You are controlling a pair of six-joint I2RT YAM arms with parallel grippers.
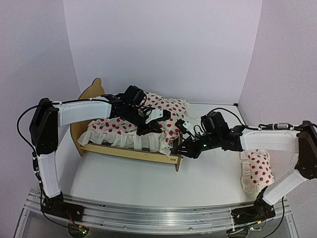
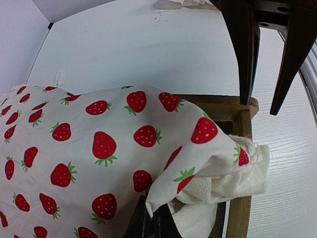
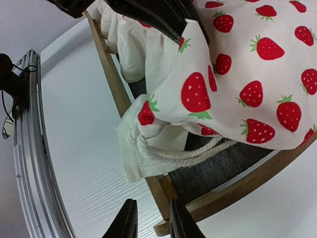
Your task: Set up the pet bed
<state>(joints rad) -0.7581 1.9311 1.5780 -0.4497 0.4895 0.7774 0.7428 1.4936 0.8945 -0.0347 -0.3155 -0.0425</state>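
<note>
The pet bed stands left of centre, its plywood headboard at the far left. A white duvet with red strawberries lies over it. My left gripper reaches over the duvet's foot end. In the left wrist view it is shut on a fold of the duvet beside the bed's corner. My right gripper hovers at the foot corner. In the right wrist view it is open, nothing between the fingers, just short of the corner post and grey base.
A small strawberry pillow lies on the table at the right, beside the right arm's elbow. White walls close the back and both sides. A metal rail runs along the near edge. A white cord hangs from the duvet's hem.
</note>
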